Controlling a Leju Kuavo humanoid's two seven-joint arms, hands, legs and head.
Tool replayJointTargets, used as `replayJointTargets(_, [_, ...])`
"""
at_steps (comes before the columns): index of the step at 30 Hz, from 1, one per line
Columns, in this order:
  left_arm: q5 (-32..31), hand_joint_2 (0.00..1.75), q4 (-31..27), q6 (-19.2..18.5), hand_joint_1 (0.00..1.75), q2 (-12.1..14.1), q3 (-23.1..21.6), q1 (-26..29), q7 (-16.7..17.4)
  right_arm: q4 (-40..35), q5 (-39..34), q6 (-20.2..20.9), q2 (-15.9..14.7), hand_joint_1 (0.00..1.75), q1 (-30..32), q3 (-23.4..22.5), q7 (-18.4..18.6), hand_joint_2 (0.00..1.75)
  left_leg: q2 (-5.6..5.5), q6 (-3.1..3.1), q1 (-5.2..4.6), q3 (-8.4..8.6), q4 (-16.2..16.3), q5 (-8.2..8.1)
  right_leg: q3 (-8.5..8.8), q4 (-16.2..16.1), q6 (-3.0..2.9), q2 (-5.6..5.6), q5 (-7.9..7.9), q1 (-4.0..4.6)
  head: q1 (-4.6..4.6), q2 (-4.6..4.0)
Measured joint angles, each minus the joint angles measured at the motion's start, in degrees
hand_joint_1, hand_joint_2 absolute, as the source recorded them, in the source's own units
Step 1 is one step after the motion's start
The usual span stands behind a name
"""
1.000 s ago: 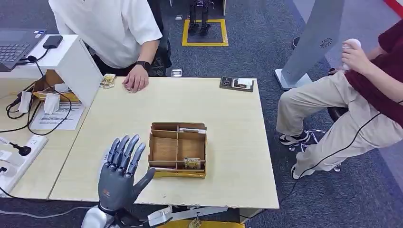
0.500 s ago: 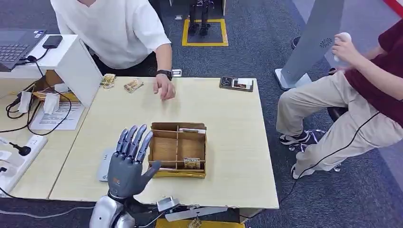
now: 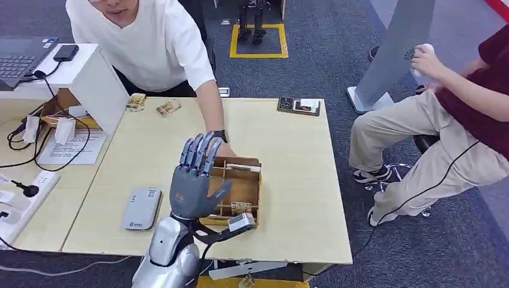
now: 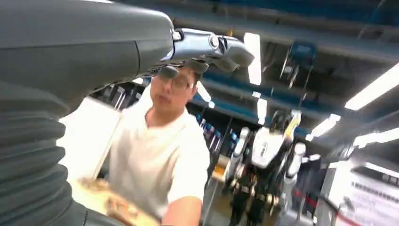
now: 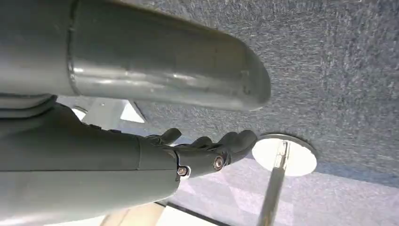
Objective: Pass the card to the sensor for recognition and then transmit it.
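Left hand (image 3: 195,180): mine; raised above the worktop (image 3: 288,138) in front of the cardboard box (image 3: 246,183), palm away from me, fingers (image 3: 201,150) spread and upright, holding nothing; thumb out toward the box.
Right hand (image 5: 207,153): mine; hanging over grey carpet (image 5: 329,56), fingers lightly curled and apart, nothing in it.
Cardboard box: brown, divided into compartments, near the middle of the worktop; a card (image 3: 242,207) with a yellow face stands in the front compartment nearest me; a pale card (image 3: 243,167) lies along the far edge.
Sensor (image 3: 142,208): flat grey device on the worktop, beside my left arm and apart from the box.
Person in white shirt (image 3: 150,42): across the worktop; one arm reaches to the far left corner of the box, hand hidden behind my fingers.
Loose cards (image 3: 168,108): two small packs at the far edge.
Second person (image 3: 468,102): seated to the right, well apart.
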Motion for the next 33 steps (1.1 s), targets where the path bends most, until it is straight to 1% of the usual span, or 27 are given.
replayJointTargets(5, [-0.81, 1.75, 4.96, 0.00, 0.00, 0.59, -3.26, -2.41, 1.69, 0.24, 0.37, 0.00, -0.02, 0.00, -0.04, 1.42, 0.15, 0.00, -0.01, 0.00, 0.00, -0.01, 0.00, 0.00, 0.00, 0.00, 0.00, -0.01, 0.00, 0.00, 0.00, 0.00])
replayJointTargets(13, [-3.15, 1.75, 10.85, 0.02, 0.00, 1.38, -7.79, -5.29, 4.49, 0.81, 0.13, 0.00, -0.26, 0.00, -0.25, 3.17, 0.61, 0.00, -0.01, 0.00, 0.00, -0.02, 0.00, 0.00, 0.00, 0.00, 0.00, -0.01, 0.00, -0.01, 0.00, -0.02])
replayJointTargets(15, [-3.65, 1.75, 11.66, 0.02, 0.00, 1.62, -8.79, -5.77, 5.23, 0.96, 0.00, 0.00, -0.35, 0.00, -0.27, 3.69, 0.70, 0.00, -0.02, 0.00, -0.01, -0.02, 0.00, 0.00, 0.00, 0.00, 0.00, -0.02, 0.00, -0.01, 0.00, 0.00])
replayJointTargets(23, [-4.09, 1.75, 13.82, 0.04, 0.00, 2.86, -11.52, -6.88, 6.47, 1.44, -0.37, 0.00, -0.61, 0.00, -0.34, 4.74, 1.01, 0.00, -0.01, 0.00, 0.00, -0.02, 0.00, 0.00, 0.00, 0.00, 0.00, -0.01, 0.00, 0.00, -0.02, 0.00])
replayJointTargets(28, [-5.16, 1.75, 15.33, 0.04, 0.00, 3.32, -12.60, -7.61, 8.71, 1.60, -0.76, 0.00, -0.72, 0.00, -0.41, 5.29, 1.01, 0.00, -0.02, 0.00, 0.00, -0.02, 0.00, 0.00, 0.00, 0.00, 0.00, -0.02, 0.00, 0.00, 0.00, -0.02])
replayJointTargets(33, [-5.29, 1.75, 16.10, 0.04, 0.00, 3.37, -12.70, -7.68, 8.97, 1.73, -0.76, 0.00, -0.79, 0.00, -0.44, 5.40, 1.01, 0.00, -0.01, 0.00, 0.00, -0.02, 0.00, 0.00, 0.00, 0.00, 0.00, -0.01, 0.00, -0.01, 0.00, 0.00])
